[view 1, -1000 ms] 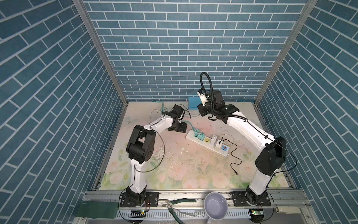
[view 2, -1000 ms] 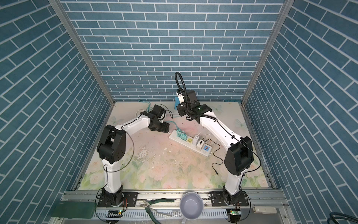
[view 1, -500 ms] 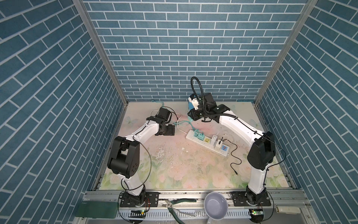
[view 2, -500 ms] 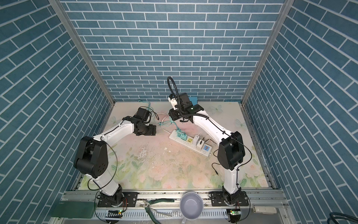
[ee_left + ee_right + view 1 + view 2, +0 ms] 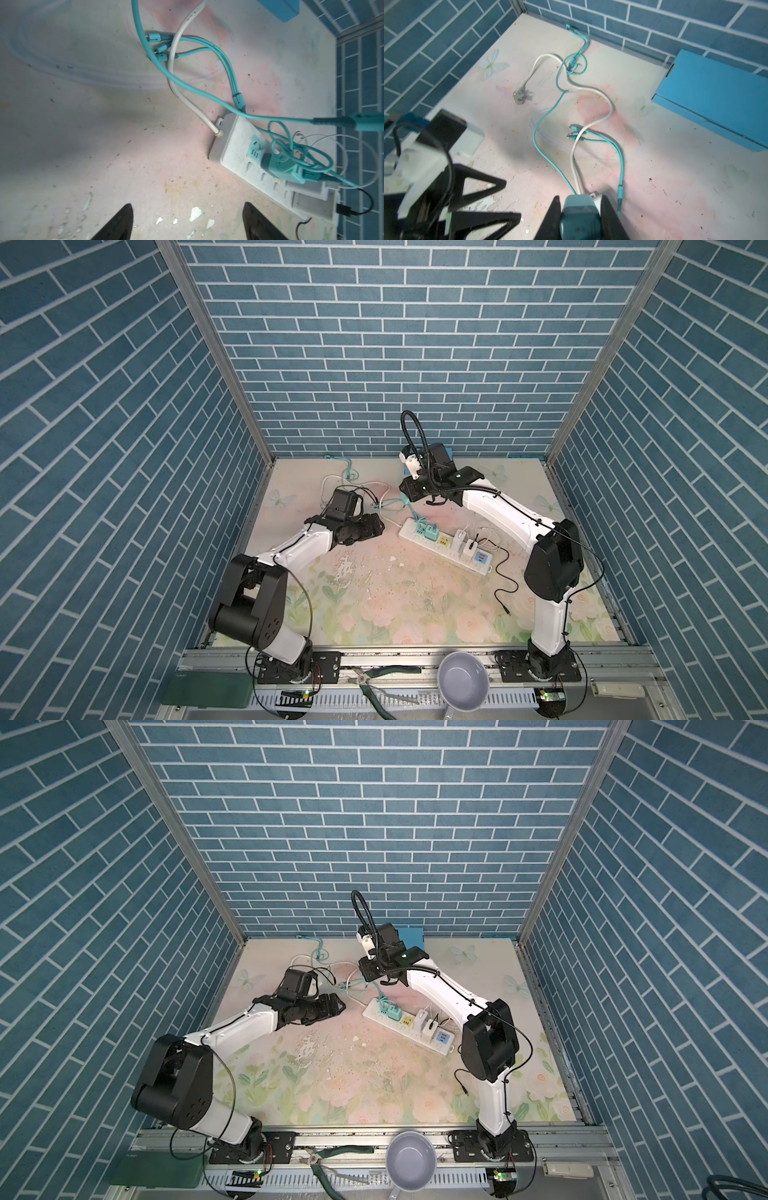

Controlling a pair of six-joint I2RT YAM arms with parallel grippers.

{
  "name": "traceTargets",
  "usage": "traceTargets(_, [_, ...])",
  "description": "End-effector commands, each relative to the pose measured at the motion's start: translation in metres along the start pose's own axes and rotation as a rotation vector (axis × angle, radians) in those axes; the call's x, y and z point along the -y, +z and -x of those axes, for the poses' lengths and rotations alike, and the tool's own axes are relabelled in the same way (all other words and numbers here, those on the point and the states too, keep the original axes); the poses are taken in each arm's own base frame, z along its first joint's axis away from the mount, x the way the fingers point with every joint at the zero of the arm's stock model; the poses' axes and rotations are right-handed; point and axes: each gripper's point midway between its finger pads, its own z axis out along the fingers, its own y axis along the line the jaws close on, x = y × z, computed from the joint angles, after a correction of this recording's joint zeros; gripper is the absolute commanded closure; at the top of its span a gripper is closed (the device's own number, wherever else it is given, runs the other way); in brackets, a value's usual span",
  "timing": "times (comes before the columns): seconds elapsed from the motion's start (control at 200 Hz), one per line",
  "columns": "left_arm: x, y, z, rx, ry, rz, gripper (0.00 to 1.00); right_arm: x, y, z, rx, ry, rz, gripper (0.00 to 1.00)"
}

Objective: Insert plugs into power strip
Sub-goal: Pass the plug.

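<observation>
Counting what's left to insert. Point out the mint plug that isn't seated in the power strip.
The mint plug clamped in the right claw; it is in no socket. The other mint plug stands seated in the power strip.

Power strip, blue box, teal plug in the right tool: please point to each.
power strip (image 5: 239, 135): left wrist view, bare white top by the cord.
blue box (image 5: 716, 97): right wrist view, top face.
teal plug (image 5: 579, 216): right wrist view, its body.
</observation>
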Motion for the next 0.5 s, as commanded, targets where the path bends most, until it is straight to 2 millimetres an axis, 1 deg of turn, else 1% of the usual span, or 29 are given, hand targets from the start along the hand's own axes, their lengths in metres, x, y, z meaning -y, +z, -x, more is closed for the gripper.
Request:
traceTargets(0.0, [0.053, -0.002, 0.017, 0.113, -0.123, -0.227, 0.2, 0.006, -0.035, 0.047, 0.171, 0.047, -0.06, 1.0])
traceTargets(0.13, [0.078, 0.014, 0.007, 0.109, -0.125, -0.305, 0.22, 0.006, -0.044, 0.06, 0.229, 0.075, -0.062, 1.0])
traceTargets(0.195, [0.09, 0.02, 0.011, 0.132, -0.129, -0.371, 0.24, 0.005, -0.049, 0.064, 0.248, 0.089, -0.057, 1.0])
traceTargets(0.33, [0.089, 0.04, 0.022, 0.158, -0.137, -0.381, 0.25, -0.001, -0.058, 0.07, 0.278, 0.123, -0.019, 1.0])
traceTargets(0.44, [0.096, 0.045, 0.038, 0.194, -0.136, -0.417, 0.25, -0.002, -0.064, 0.068, 0.287, 0.139, -0.01, 1.0])
traceTargets(0.495, [0.094, 0.046, 0.047, 0.218, -0.156, -0.436, 0.24, 0.0, -0.067, 0.066, 0.289, 0.143, -0.021, 1.0])
